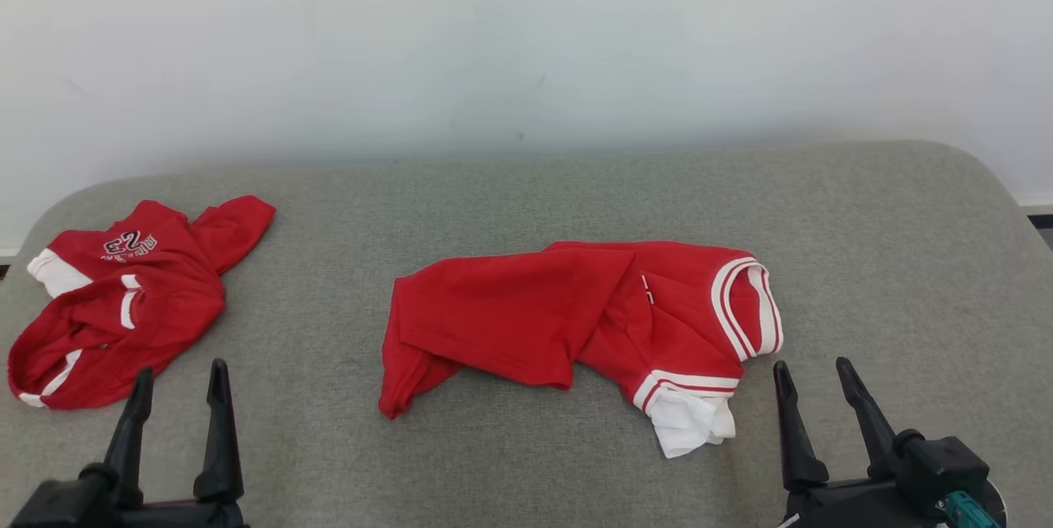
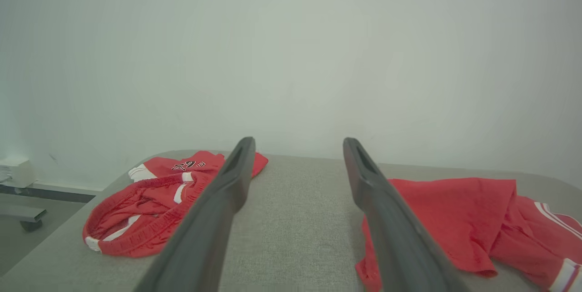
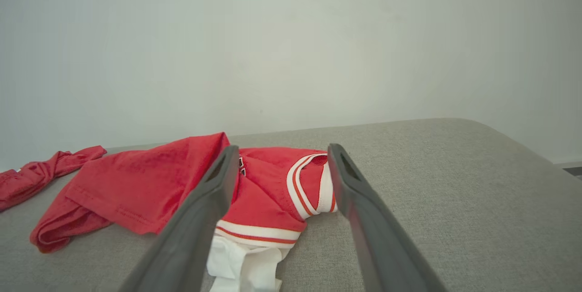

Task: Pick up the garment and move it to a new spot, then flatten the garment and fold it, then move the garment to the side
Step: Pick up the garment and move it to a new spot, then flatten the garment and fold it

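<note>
The garment (image 1: 526, 314) is a red jersey with white-striped trim, lying crumpled and partly doubled over in the middle of the grey padded surface (image 1: 526, 191). It also shows in the left wrist view (image 2: 445, 210) and the right wrist view (image 3: 136, 187). A white piece sticks out at its near right corner. My left gripper (image 1: 181, 369) (image 2: 298, 142) hangs open near the front left, apart from the jersey. My right gripper (image 1: 812, 363) (image 3: 283, 147) stands open just right of the jersey's striped end, with nothing between its fingers.
A second red garment (image 1: 123, 306) (image 2: 136, 219) with white trim and a printed number lies bunched at the far left, just beyond my left gripper. A pale wall rises behind the surface. The surface's rounded corners and edges fall away left and right.
</note>
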`<state>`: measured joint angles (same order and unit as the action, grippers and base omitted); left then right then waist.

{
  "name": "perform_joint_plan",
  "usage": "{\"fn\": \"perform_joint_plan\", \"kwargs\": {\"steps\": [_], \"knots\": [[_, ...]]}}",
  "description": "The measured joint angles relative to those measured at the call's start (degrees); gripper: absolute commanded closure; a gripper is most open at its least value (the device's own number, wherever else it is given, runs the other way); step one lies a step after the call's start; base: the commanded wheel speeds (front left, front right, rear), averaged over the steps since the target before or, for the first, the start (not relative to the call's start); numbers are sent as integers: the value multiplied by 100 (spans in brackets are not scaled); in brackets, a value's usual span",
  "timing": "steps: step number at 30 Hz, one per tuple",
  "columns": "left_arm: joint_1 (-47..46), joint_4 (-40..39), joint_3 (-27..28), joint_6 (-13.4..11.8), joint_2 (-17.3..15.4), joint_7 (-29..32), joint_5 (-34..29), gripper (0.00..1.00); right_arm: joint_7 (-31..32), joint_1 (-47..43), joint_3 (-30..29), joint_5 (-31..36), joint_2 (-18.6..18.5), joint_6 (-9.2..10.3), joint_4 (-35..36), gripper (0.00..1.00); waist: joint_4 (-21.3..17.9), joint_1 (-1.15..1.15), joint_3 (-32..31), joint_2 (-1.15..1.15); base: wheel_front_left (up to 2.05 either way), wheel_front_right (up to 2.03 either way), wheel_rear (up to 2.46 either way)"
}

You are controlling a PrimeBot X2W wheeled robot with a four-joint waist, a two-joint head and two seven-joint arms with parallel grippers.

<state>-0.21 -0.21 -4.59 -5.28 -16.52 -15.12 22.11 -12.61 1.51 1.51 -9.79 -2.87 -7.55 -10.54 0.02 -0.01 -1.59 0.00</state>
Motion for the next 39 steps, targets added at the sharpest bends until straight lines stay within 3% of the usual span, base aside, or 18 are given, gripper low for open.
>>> {"fn": "perform_joint_plan", "kwargs": {"steps": [17, 39], "knots": [[513, 288, 606, 689, 846, 0, -776, 0, 75, -207, 132, 64, 1, 0, -176, 0, 288, 1, -27, 0, 0, 0, 0], [485, 431, 903, 1093, 1265, 0, -1257, 0, 126, -13, 402, 304, -68, 0, -643, 0, 396, 1, 63, 1, 0, 0, 0]]}}
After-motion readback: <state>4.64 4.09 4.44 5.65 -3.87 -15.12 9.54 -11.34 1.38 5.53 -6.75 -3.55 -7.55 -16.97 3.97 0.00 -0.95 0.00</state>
